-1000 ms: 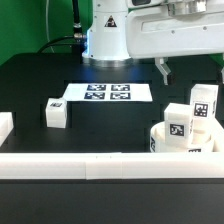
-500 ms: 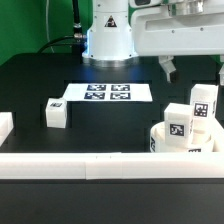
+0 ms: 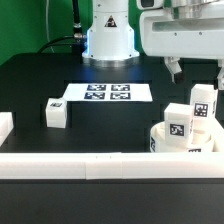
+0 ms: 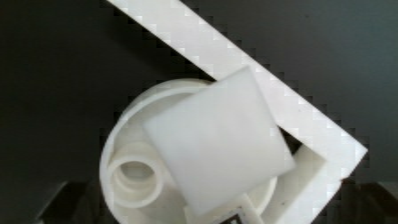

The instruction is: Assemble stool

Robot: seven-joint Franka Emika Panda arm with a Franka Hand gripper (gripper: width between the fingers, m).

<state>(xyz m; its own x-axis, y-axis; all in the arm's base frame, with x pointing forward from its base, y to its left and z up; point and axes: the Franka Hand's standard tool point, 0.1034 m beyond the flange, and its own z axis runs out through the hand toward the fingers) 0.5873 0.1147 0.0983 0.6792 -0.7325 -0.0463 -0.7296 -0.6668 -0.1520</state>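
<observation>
The stool's round white seat [image 3: 158, 141] lies at the exterior view's right, against the front rail. Two tagged block legs stand on it, one lower [image 3: 180, 122] and one taller behind it [image 3: 203, 100]. A third leg [image 3: 57, 112] lies alone toward the exterior view's left. My gripper [image 3: 197, 74] hangs open above the seat and its two legs, holding nothing. In the wrist view the seat [image 4: 134, 125] shows a round socket [image 4: 143, 176], and a leg [image 4: 222, 140] rises from it toward the camera. The dark fingertips [image 4: 64, 205] are just visible at the frame's edge.
The marker board [image 3: 107, 92] lies flat in front of the robot base [image 3: 108, 35]. A long white rail [image 3: 90, 165] runs along the table's front, also seen in the wrist view as a rail [image 4: 205, 45]. Another white part [image 3: 5, 126] sits at the exterior view's far left.
The gripper has shifted a little toward the exterior view's right, over the seat and legs. Its jaws stay open, and the parts have not moved.
</observation>
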